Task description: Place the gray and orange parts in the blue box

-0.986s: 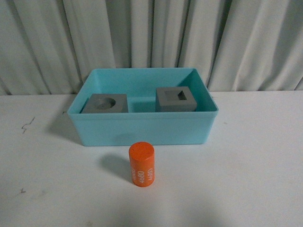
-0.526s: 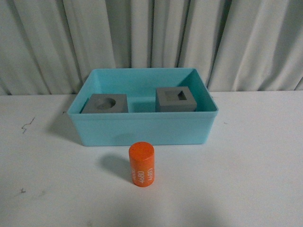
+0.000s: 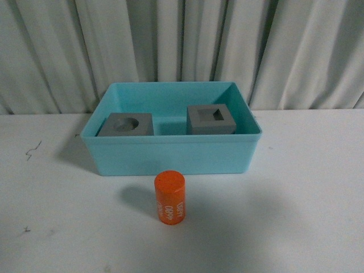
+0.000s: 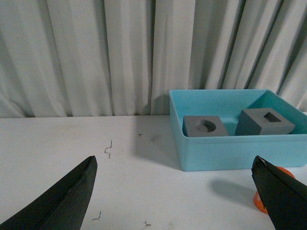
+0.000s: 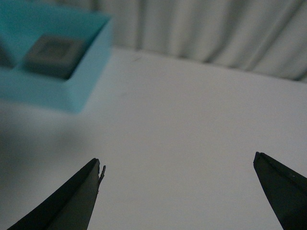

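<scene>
Jaws gape wide on both arms: the left jaws and the right jaws hold nothing over the white bench point(image 3: 307, 199). Ahead of the left jaws sits the blue box point(image 3: 170, 156), holding the gray cube with a round recess point(image 3: 126, 124) and the gray cube with a square recess point(image 3: 211, 120), set apart from each other. The orange cylinder point(image 3: 170, 198) stands upright on the bench outside the box, on the jaws' side of it, partly hidden behind one left tip. Ahead of the right jaws, blurred, lies a corner of the box
</scene>
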Robot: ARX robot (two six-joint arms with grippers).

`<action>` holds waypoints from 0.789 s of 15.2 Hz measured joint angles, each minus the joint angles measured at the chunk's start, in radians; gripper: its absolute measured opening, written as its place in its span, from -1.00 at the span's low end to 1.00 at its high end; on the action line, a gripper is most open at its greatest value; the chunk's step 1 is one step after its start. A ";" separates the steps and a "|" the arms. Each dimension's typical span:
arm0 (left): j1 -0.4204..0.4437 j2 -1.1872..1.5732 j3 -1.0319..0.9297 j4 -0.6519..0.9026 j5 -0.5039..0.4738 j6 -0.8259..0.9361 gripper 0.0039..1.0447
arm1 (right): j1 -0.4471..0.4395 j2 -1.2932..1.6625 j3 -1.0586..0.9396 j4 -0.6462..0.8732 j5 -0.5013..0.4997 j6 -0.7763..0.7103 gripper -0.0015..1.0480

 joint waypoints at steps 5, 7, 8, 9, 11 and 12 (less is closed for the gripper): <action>0.000 0.000 0.000 0.000 0.000 0.000 0.88 | 0.262 0.333 0.148 -0.392 -0.188 -0.472 0.87; 0.000 0.000 0.000 0.000 0.000 0.000 0.88 | 0.389 0.418 0.166 -0.368 -0.173 -0.581 0.87; 0.000 0.000 0.000 0.000 0.000 0.000 0.88 | 0.461 0.496 0.187 -0.272 -0.137 -0.588 0.87; 0.000 0.000 0.000 0.000 0.000 0.000 0.88 | 0.521 0.565 0.217 -0.196 -0.118 -0.558 0.87; 0.000 0.000 0.000 0.000 0.000 0.000 0.88 | 0.624 0.662 0.272 -0.113 -0.104 -0.458 0.87; 0.000 0.000 0.000 0.000 0.000 0.000 0.88 | 0.669 0.708 0.290 -0.073 -0.100 -0.404 0.87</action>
